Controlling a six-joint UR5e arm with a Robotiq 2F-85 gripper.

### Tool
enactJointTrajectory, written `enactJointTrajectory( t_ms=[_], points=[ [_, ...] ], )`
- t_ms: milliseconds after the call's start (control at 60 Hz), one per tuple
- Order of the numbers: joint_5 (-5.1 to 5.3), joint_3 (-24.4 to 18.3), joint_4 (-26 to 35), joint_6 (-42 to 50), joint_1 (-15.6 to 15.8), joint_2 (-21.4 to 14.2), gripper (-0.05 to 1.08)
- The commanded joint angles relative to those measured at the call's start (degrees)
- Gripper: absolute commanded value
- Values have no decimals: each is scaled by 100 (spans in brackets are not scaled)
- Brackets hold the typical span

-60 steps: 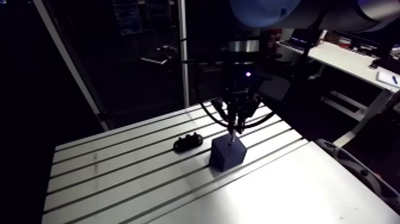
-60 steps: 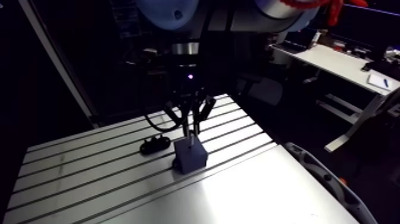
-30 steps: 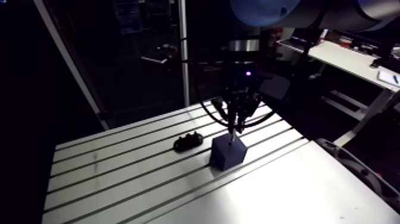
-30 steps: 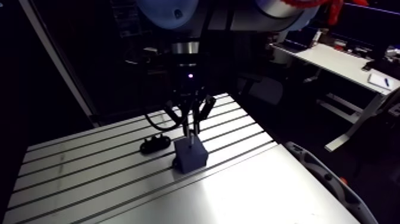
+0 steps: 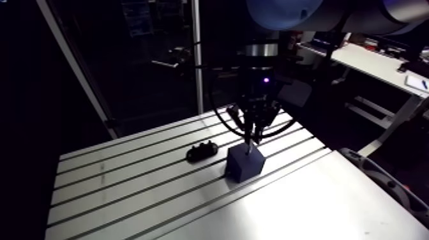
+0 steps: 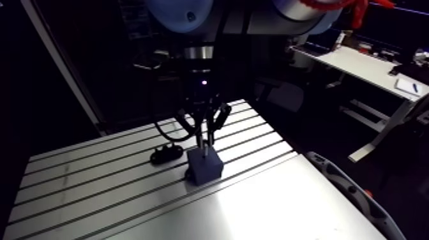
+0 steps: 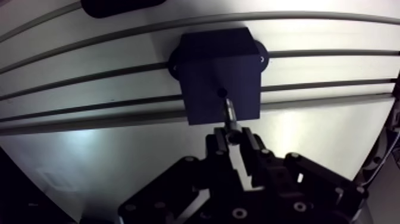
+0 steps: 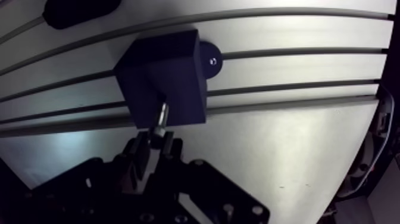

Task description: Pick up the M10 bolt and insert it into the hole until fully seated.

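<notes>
Over the dark block point(image 7: 208, 59), tool point(image 7: 234, 140) clamps the M10 bolt point(image 7: 230, 113) upright, tip right at the hole point(image 7: 222, 92).

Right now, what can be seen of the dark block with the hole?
The block is dark blue, matte, cube-like, with rounded screw ears at its base, sitting on the slotted table. One small round hole marks its top face; the bolt, held by the gripper, has its tip at that hole.
</notes>
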Motion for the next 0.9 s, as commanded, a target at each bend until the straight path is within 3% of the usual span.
enactJointTrajectory(
  t_ms=[17,900],
  points=[
    [8,21,-1,12,0,1,108],
    [8,-32,-122,12,62,115,108]
  ],
)
